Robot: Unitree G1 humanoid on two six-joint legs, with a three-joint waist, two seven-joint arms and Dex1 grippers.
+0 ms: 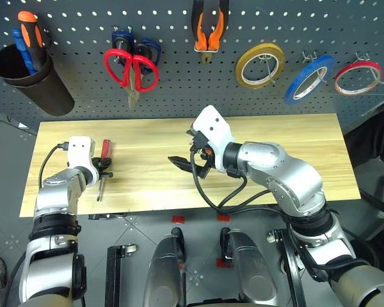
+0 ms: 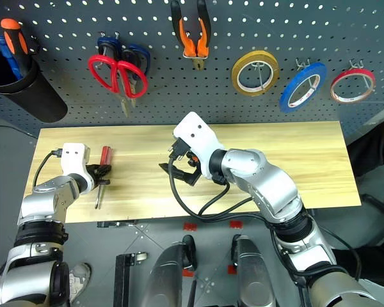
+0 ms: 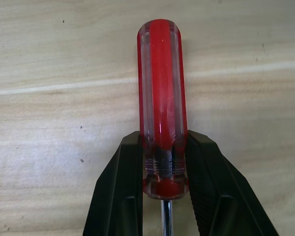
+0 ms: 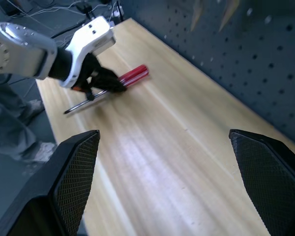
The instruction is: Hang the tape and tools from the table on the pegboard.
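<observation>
While the screwdriver (image 3: 162,103) lies flat on the table (image 1: 275,137), these labels apply, clock directions read on the left eye view with the table centre as hub.

Left end effector (image 3: 163,172): at about 9 o'clock; its two black fingers (image 3: 119,191) press either side of the handle's collar end, just above the shaft, so it is clamped on the screwdriver. Gripping low on the handle probably keeps the tool balanced and leaves the handle top free for lifting.

Screwdriver: at 9 o'clock near the table's left end, handle toward 12, shaft toward 6, resting on the wood.

Right end effector (image 1: 187,165): just left of centre, fingers spread wide, carrying nothing, aimed toward 9 o'clock; likely parked clear of the working arm.

Pegboard (image 1: 179,83): spans 10 to 2 o'clock behind the table. Red scissors (image 1: 132,69) at 11, pliers (image 1: 208,29) at 12, and blue tape (image 1: 309,78) at 1 to 2 each hang from hooks.

Other items: yellow tape (image 1: 260,65) and red tape (image 1: 358,77) flank the blue ring; a black cup (image 1: 31,78) at 10 holds upright tools.

Judged stage: the screwdriver is the last task item on the table; the grasp looks made, the lift not yet begun.
</observation>
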